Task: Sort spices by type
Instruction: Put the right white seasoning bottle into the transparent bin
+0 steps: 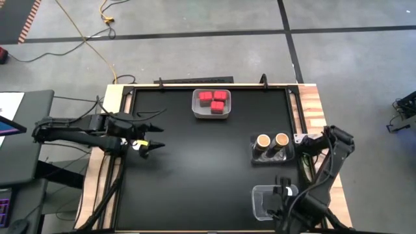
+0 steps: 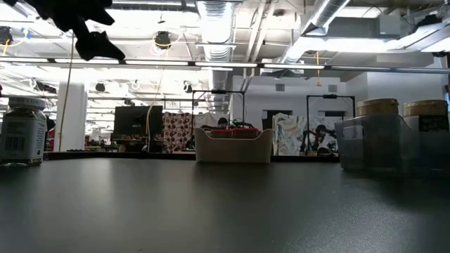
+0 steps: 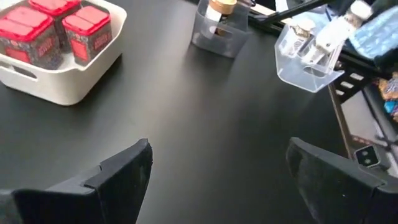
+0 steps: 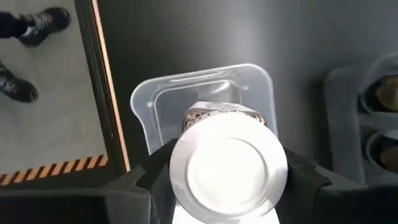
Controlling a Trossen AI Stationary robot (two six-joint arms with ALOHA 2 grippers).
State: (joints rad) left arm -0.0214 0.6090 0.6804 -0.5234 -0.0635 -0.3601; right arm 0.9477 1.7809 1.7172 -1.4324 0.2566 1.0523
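Three red blocky boxes (image 1: 212,99) sit in the white bin (image 1: 196,110) at the far middle. Two brown-lidded round jars (image 1: 272,140) stand in a dark-looking bin (image 1: 260,158) at the right. My right gripper (image 1: 283,194) is over the clear bin (image 1: 260,203) at the near right, shut on a white-lidded jar (image 4: 227,168). My left gripper (image 1: 155,137) hangs open and empty above the table's left side; it also shows in the left wrist view (image 3: 217,186). Another labelled jar (image 2: 21,130) stands on the table at the left of the low view. My right gripper pinches the white-lidded jar by its round side just under the lid (image 4: 186,118), one finger (image 4: 146,180) on each side. The fingers point down from above. The jar stands upright over the clear bin; whether its bottom rests on the bin's floor I cannot tell.
The black table top (image 1: 195,175) is bare across its middle and near left. Wooden edges (image 1: 312,104) and dark rails frame the table. Cables lie on the floor beyond the far edge.
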